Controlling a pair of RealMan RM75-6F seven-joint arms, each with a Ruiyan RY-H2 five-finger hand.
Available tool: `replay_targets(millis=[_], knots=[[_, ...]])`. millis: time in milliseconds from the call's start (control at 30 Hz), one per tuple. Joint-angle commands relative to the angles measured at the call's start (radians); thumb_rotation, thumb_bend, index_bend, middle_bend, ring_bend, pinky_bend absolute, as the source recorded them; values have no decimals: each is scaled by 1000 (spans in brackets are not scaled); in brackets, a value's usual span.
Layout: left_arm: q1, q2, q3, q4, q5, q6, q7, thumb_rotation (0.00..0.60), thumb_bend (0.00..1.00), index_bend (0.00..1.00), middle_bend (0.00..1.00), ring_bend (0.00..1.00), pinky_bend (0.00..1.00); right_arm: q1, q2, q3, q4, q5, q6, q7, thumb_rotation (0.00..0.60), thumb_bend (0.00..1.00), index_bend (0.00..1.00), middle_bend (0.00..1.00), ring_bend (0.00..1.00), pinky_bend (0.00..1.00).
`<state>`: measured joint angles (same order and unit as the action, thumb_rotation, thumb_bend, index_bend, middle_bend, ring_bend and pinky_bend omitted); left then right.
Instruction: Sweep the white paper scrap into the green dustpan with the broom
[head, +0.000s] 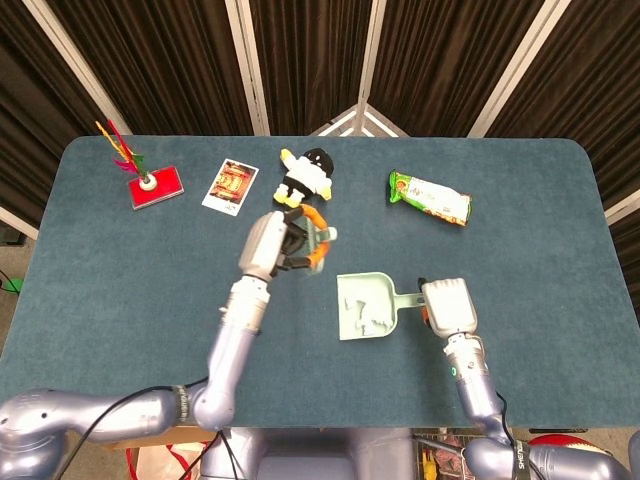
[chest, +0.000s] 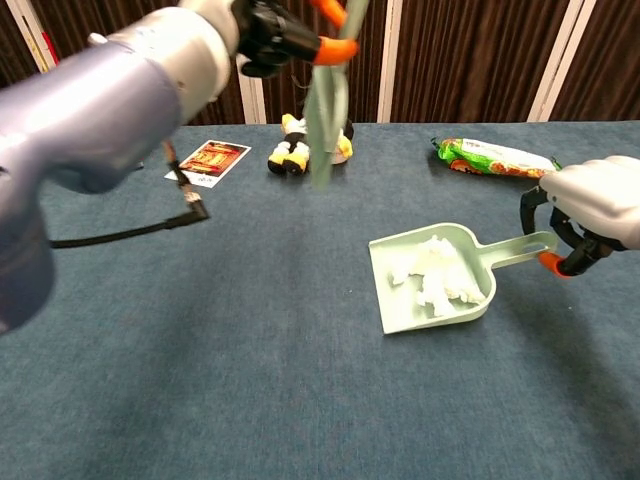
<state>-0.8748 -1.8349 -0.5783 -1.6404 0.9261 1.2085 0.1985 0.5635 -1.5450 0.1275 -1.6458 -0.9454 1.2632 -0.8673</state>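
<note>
The green dustpan (chest: 400, 308) lies flat on the blue table with the white paper scrap (chest: 433, 279) inside it; from the head view the dustpan (head: 352, 321) sits right of centre. My right hand (chest: 588, 211) grips its handle, seen also from above as the right hand (head: 449, 305). My left hand (chest: 262, 32) holds the green broom (chest: 324, 110) lifted high over the table, well left of the dustpan, bristles hanging down. From above, the left hand (head: 268, 247) and the broom (head: 316, 243) are near the plush toy.
A penguin plush (head: 305, 177) lies at the back centre, a snack bag (head: 429, 196) back right, a picture card (head: 230, 186) and a red base with feathers (head: 152, 183) back left. A black cable (chest: 130, 232) trails on the left.
</note>
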Motion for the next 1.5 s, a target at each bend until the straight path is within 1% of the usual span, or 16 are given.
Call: replay_targets(millis=[33, 367, 500, 767, 867, 900, 933, 967, 1000, 1067, 1133, 1167, 1233, 1267, 1400, 1500], knots=[[48, 75, 30, -62, -5, 2, 24, 600, 547, 742, 1000, 970, 1000, 0, 4, -4, -23, 31, 10, -35, 600, 494, 11, 809, 820, 724], [119, 218, 108, -137, -2, 12, 88, 600, 547, 746, 1000, 970, 1000, -4, 18, -11, -58, 46, 41, -67, 600, 493, 0, 809, 811, 724], [134, 276, 155, -151, -7, 22, 179, 600, 548, 748, 1000, 970, 1000, -11, 31, -13, -69, 35, 48, -51, 600, 493, 0, 809, 811, 724], [157, 431, 255, -215, -67, 20, 394, 600, 573, 749, 1000, 970, 1000, -27, 64, -25, -94, 14, 60, -26, 600, 494, 0, 809, 811, 724], [155, 483, 289, -227, -117, 2, 470, 600, 568, 736, 994, 955, 983, -32, 75, -30, -101, 7, 64, -20, 600, 494, 0, 809, 811, 724], [151, 491, 294, -230, -136, -1, 490, 600, 523, 693, 961, 922, 964, -33, 77, -31, -102, 6, 64, -19, 600, 494, 0, 809, 810, 724], [143, 501, 304, -233, -173, -11, 525, 600, 439, 602, 877, 860, 927, -34, 78, -32, -104, 5, 65, -18, 600, 494, 0, 809, 809, 724], [132, 508, 311, -241, -217, -23, 556, 600, 329, 475, 737, 761, 858, -35, 79, -33, -107, 4, 66, -17, 600, 494, 0, 809, 808, 724], [123, 513, 320, -247, -258, -34, 584, 600, 258, 380, 623, 679, 793, -36, 80, -34, -109, 3, 67, -17, 600, 494, 0, 809, 807, 724], [92, 518, 334, -270, -370, -62, 646, 600, 105, 126, 318, 428, 576, -38, 82, -37, -117, -4, 71, -19, 600, 493, 0, 809, 806, 724], [70, 507, 338, -284, -424, -74, 660, 600, 33, 18, 152, 269, 436, -39, 85, -37, -125, -13, 79, -24, 600, 493, 0, 809, 804, 724], [67, 500, 340, -286, -422, -75, 656, 600, 10, 1, 77, 190, 363, -39, 86, -38, -127, -14, 82, -26, 600, 493, 0, 809, 803, 724], [67, 477, 341, -289, -388, -62, 626, 600, 0, 0, 12, 85, 269, -41, 91, -38, -133, -17, 89, -32, 600, 493, 0, 809, 797, 722], [69, 469, 339, -291, -369, -56, 610, 600, 0, 0, 0, 45, 228, -42, 93, -37, -135, -19, 93, -34, 600, 494, 0, 809, 792, 720], [91, 450, 327, -309, -260, -18, 518, 600, 0, 0, 0, 20, 171, -49, 107, -38, -153, -28, 104, -29, 600, 494, 0, 775, 751, 667], [119, 465, 334, -336, -176, 12, 460, 600, 0, 0, 0, 20, 171, -57, 124, -44, -165, -51, 114, -19, 600, 493, 0, 685, 660, 557]])
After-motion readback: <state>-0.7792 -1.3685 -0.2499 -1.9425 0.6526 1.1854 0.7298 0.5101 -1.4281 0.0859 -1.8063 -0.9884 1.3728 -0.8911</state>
